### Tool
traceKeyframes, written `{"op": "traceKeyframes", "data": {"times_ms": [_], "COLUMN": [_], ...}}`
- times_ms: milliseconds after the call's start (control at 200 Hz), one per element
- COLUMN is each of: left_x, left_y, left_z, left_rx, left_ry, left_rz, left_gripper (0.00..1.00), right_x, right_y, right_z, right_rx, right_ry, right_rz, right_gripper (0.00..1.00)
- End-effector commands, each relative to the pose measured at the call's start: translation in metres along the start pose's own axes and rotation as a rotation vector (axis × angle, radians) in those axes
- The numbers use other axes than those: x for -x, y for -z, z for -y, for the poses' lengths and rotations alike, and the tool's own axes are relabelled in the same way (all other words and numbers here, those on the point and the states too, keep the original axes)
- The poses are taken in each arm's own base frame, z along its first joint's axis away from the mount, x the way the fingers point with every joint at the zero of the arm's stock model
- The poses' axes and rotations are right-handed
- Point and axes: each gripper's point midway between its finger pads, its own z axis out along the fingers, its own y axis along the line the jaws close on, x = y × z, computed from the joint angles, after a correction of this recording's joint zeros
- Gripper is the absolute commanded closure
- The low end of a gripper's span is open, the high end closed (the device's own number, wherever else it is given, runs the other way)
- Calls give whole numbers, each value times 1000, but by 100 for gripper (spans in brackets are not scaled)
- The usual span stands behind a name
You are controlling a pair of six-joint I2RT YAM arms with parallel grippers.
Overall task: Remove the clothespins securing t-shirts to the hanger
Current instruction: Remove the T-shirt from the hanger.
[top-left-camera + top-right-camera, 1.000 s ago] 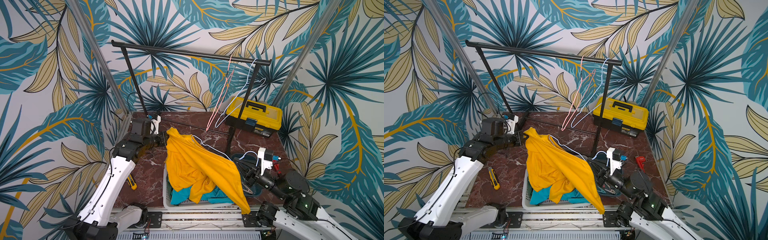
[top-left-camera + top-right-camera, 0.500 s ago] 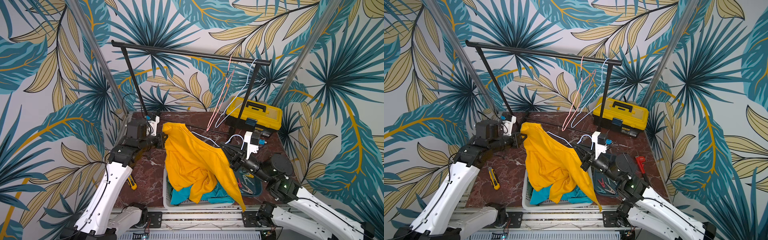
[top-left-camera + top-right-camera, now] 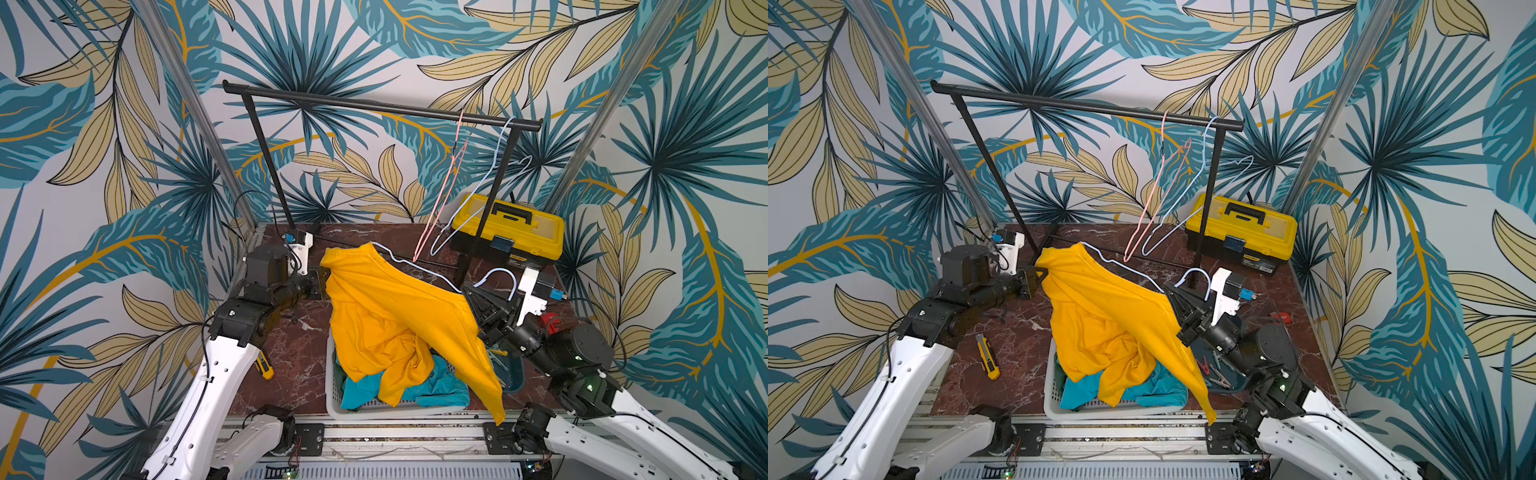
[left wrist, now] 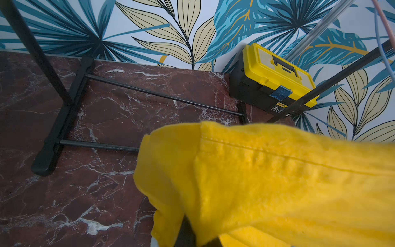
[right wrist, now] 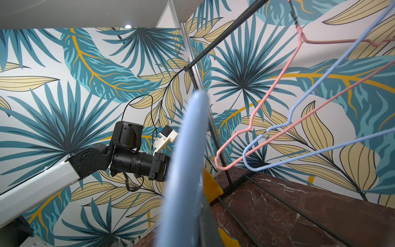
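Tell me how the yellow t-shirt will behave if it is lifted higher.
Probably floppy: the yellow t-shirt sags in folds from the wire hanger into the basket. Likely light, since that thin wire helps carry it. Its trailing end may drag or snag on the basket rim.

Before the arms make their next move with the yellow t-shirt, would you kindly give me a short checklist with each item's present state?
1. Left gripper shut on the yellow t-shirt at its shoulder: ok.
2. Right gripper shut on the blue hanger near its hook: ok.
3. No clothespins left on the shirt: cannot tell; some lie in the dark tray, but folds hide much cloth.
4. Shirt off the hanger: not ok; the wire runs inside the cloth.
5. Basket below the shirt: ok.
6. Whole shirt over the basket: not ok; one sleeve hangs past its rim.
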Motion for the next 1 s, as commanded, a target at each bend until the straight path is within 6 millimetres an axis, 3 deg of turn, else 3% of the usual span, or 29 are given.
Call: {"op": "traceKeyframes", "data": {"times_ms": [0, 110, 205, 591, 991], "left_x": [7, 7, 7, 0, -5], "left_y": [1, 1, 3, 8, 11], "left_z": [-12, -6, 4, 15, 26], "left_rx": [59, 27, -30, -95, -166], "left_ry": [-3, -11, -23, -4, 21], "left_rz": [34, 30, 22, 8, 10], "left_gripper": [100, 100, 100, 100, 100], "right_x": [18, 22, 21, 22, 33], "right_y": [20, 25, 16, -60, -127], "right_z": [11, 13, 9, -12, -23], "right_rx": [-66, -72, -49, 56, 111], "right_ry": [-2, -13, -19, -10, -32], "right_rz": [87, 117, 113, 123, 195], "right_gripper": [100, 100, 100, 100, 100]}}
